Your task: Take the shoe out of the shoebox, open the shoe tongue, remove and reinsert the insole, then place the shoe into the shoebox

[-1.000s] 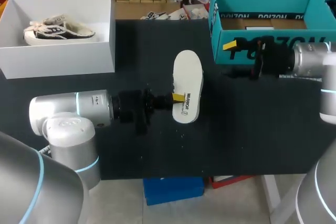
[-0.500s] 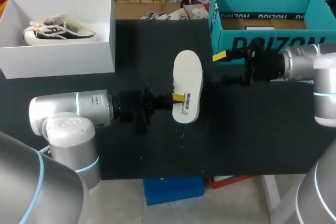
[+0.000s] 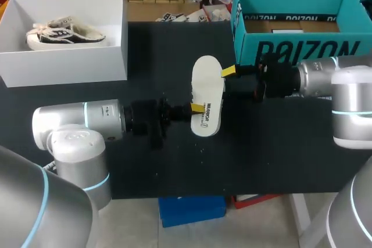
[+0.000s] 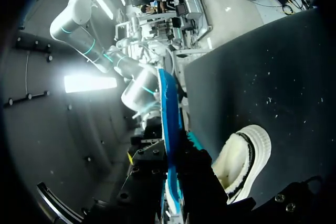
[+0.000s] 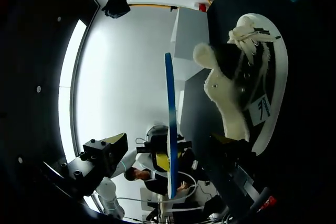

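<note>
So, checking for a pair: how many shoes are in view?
2. One shoe lies in the white box; the other shoe stands mid-table, under the white insole in the left gripper. The teal box may hide more.

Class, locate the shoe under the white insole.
Head view: the white-soled shoe is mid-table on the black tabletop, between the left gripper and the right gripper.

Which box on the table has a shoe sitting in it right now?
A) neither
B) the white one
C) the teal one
B: a black-and-white shoe lies inside the white box, while the teal box shows only its bare cardboard floor.
</note>
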Available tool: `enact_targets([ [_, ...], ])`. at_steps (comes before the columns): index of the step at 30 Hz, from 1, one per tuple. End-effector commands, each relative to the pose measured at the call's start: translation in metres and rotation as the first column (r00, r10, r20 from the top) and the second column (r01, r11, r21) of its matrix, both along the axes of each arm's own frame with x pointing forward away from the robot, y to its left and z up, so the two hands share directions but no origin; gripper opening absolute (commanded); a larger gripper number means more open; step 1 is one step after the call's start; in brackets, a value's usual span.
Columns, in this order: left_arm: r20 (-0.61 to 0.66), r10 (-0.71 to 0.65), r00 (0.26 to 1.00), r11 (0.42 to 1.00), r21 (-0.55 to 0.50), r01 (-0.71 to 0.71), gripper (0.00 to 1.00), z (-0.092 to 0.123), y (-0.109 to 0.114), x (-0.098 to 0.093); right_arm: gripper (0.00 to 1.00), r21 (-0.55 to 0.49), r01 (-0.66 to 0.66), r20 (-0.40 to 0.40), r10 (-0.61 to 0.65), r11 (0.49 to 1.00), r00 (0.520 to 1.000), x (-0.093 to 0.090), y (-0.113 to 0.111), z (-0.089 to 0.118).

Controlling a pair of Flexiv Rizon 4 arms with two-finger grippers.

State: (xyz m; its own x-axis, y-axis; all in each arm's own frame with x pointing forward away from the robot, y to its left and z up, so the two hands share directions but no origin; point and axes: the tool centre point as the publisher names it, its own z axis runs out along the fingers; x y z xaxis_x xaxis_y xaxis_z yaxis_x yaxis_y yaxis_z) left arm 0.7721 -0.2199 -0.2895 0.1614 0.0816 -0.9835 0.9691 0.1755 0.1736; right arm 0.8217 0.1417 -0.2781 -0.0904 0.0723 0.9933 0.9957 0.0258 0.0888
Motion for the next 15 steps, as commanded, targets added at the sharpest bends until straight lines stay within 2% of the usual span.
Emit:
enact_targets([
  [1, 0.001, 0.004, 1.0, 1.0, 0.004, -0.004, 0.0, 0.0005, -0.0014, -0.0003, 1.0, -0.002, -0.012, -0.001, 0.012, 1.0, 1.0, 0.0031, 0.0122, -0.0029],
  [5, 0.001, 0.004, 1.0, 1.0, 0.004, -0.004, 0.0, 0.0005, -0.0014, -0.0003, 1.0, -0.006, -0.021, -0.004, 0.021, 1.0, 1.0, 0.001, 0.0173, -0.0036],
  [6, 0.001, 0.004, 1.0, 1.0, 0.004, -0.004, 0.0, 0.0005, -0.0014, -0.0003, 0.96, -0.007, -0.022, -0.004, 0.022, 1.0, 1.0, 0.0006, 0.0181, -0.0037],
  [7, 0.001, 0.004, 1.0, 1.0, 0.004, -0.004, 0.0, 0.0005, -0.0014, -0.0003, 0.88, -0.007, -0.022, -0.005, 0.022, 1.0, 1.0, 0.0003, 0.0186, -0.004],
  [8, 0.001, 0.004, 1.0, 1.0, 0.004, -0.004, 0.0, 0.0005, -0.0014, -0.0003, 0.7, -0.008, -0.021, -0.007, 0.021, 1.0, 1.0, 0.0, 0.019, -0.0047],
  [9, 0.001, 0.004, 1.0, 1.0, 0.004, -0.004, 0.0, 0.0005, -0.0014, -0.0003, 0.46, -0.008, -0.02, -0.009, 0.02, 1.0, 1.0, -0.0002, 0.0192, -0.0057],
  [10, 0.001, 0.004, 1.0, 1.0, 0.004, -0.004, 0.0, 0.0005, -0.0014, -0.0003, 0.32, -0.009, -0.016, -0.013, 0.016, 1.0, 1.0, -0.0005, 0.0195, -0.0067],
  [11, 0.001, 0.004, 1.0, 1.0, 0.004, -0.004, 0.0, 0.0005, -0.0014, -0.0003, 0.0, -0.013, -0.013, -0.015, 0.013, 1.0, 1.0, -0.0007, 0.0197, -0.0075],
  [15, 0.001, 0.004, 1.0, 1.0, 0.004, -0.004, 0.0, 0.0005, -0.0014, -0.0003, 0.0, -0.013, -0.017, -0.017, 0.017, 1.0, 1.0, -0.0011, 0.0204, -0.0082],
])
